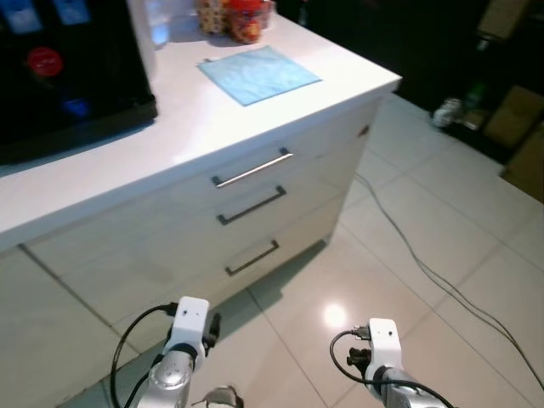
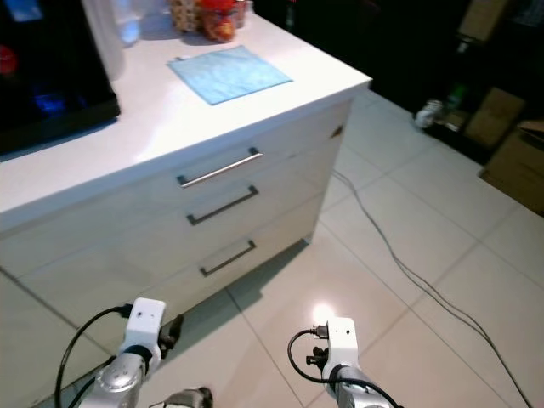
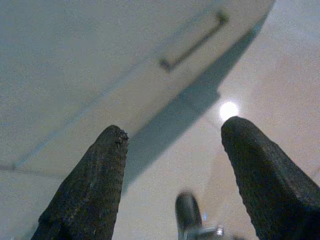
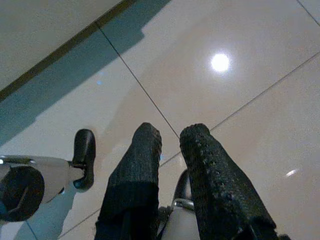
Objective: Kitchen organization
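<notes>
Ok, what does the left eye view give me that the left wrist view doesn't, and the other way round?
Left eye view alone: the white countertop with a blue cloth and red-lidded jars on it, the upper two drawer handles, a cable across the floor tiles, and both arms hanging low.

Left wrist view alone: the left gripper close up, fingers spread apart, nothing between them.

Both: the bottom drawer handle, the cabinet's shadow and the ceiling light's glare on the tiles.

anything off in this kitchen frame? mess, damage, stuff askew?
Mostly tidy. Two oddities: a cable trails loose across the tiled floor past the cabinet corner, a possible snag when walking, and the top drawer's front is chipped at its right end. All three drawers look shut. No spills or other visible damage.
</notes>
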### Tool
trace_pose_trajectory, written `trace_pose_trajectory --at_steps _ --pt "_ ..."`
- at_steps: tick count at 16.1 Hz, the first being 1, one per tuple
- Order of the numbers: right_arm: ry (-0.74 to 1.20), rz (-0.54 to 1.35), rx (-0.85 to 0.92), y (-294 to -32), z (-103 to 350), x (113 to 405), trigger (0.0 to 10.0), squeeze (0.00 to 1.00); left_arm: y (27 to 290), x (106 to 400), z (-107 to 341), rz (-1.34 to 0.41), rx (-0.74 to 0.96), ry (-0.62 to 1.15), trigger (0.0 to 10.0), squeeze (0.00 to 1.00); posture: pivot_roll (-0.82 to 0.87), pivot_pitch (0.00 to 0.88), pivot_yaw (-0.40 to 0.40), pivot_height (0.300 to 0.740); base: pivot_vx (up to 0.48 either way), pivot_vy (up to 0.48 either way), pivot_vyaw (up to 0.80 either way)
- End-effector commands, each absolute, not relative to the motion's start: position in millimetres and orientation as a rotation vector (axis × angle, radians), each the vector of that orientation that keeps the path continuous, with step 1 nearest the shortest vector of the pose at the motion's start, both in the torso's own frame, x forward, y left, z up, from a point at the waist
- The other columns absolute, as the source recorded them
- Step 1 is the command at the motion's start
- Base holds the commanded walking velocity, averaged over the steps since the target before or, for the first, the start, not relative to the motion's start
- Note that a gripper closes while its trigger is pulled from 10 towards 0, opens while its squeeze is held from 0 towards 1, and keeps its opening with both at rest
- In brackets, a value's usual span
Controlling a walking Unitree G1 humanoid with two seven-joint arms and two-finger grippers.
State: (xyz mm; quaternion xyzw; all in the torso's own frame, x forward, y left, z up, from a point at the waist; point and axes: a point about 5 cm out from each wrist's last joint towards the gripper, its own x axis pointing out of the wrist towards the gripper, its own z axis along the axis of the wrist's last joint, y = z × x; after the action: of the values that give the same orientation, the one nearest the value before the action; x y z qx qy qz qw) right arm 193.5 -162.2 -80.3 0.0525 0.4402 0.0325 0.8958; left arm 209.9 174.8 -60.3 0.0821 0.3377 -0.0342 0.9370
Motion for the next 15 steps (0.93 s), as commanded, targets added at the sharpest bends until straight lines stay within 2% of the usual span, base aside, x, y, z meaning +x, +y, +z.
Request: trace_pose_trajectory --at_steps 1,15 --pt "0.927 0.069 0.095 -164.4 -81.8 190.4 10.0 0.0 188.2 183.5 -78.2 -0.048 0.173 0.817 10.0 0.0 -0.01 0.006 -0.017 0.74 0.0 0.0 0.8" --pt "0.929 0.078 0.104 -164.9 -81.2 191.5 10.0 0.0 184.1 192.1 -73.6 -0.038 0.164 0.764 10.0 0.0 0.0 0.037 -0.027 0.74 0.0 0.0 0.8"
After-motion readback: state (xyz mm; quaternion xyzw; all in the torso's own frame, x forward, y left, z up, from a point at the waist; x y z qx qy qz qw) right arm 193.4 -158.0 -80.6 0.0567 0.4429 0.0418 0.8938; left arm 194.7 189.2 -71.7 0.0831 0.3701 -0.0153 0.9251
